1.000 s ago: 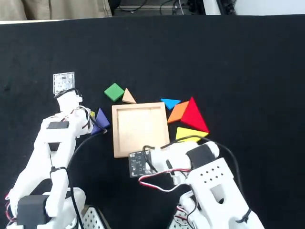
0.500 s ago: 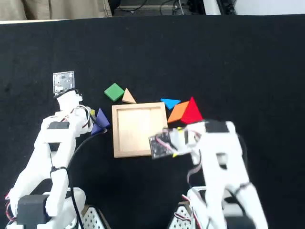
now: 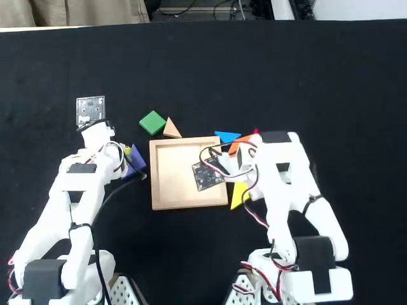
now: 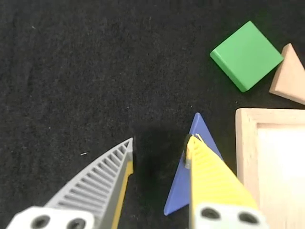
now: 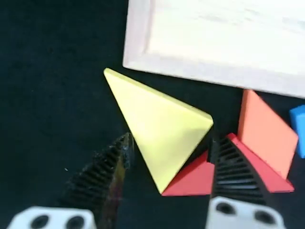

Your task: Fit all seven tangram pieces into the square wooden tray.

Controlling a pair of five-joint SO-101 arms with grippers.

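The square wooden tray sits mid-desk, with every piece outside it. The left pincer is spread apart, one finger over the indigo triangle just left of the tray. The right pincer gapes either side of the yellow triangle by the tray's near right corner, beside the red triangle and the orange piece. A green square, a tan triangle and a blue triangle lie along the far side.

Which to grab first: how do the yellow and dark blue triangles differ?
Yellow triangle lies right of the tray, dark blue triangle left. Yellow sits between the right gripper's open fingers; dark blue lies partly under one left gripper finger. Yellow touches the red triangle; dark blue touches none. Both lie outside the tray.
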